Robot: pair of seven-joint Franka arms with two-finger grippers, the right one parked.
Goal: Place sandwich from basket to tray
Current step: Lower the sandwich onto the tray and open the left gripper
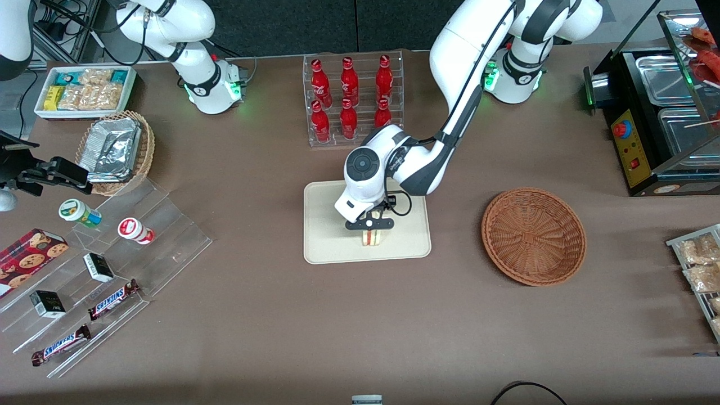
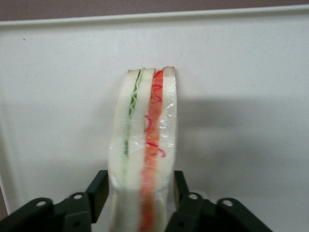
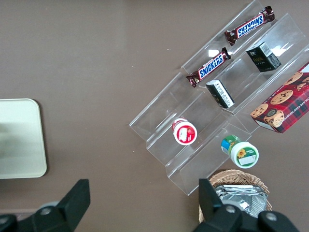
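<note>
i see the sandwich [image 1: 372,237] standing on edge on the tray [image 1: 326,247], white bread with green and red filling stripes, clamped between the fingers [image 2: 98,192] of the gripper [image 1: 369,225]. the cream tray sits mid-frame. the brown wicker basket [image 1: 533,236] lies empty, well apart, in the centre right of the frame.

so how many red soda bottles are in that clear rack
6, in two rows of three: farther row; nearer row. The claw holds the sandwich nearer the camera.
</note>
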